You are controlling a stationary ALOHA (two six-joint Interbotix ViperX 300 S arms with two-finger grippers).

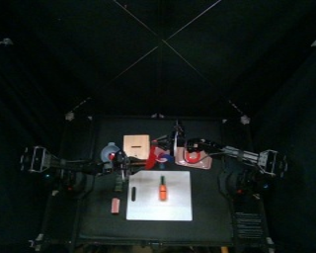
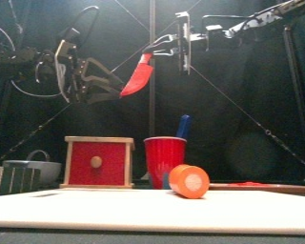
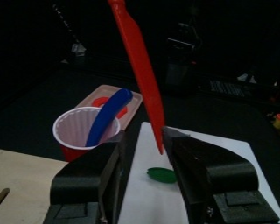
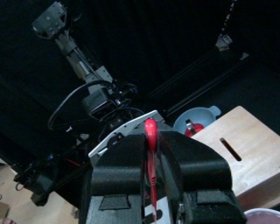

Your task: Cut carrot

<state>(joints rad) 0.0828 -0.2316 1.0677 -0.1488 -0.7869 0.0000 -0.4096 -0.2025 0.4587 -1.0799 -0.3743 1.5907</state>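
- left gripper hangs high at the front view's left, jaws spread wide with the red knife's tip between them; its own wrist view shows both jaws apart over the white board's edge.
- wooden box with a red front sits on the table left of centre.
- red cup stands just right of the box, a blue stick poking out of it (the same cup shows from above in the left wrist view).
- carrot lies on the white board just right of centre, its cut round end facing the front camera; in the top view it is a slim orange stick near the board's middle.
- right gripper is up high, jaws clamped on the red knife, whose blade slants down toward the left.
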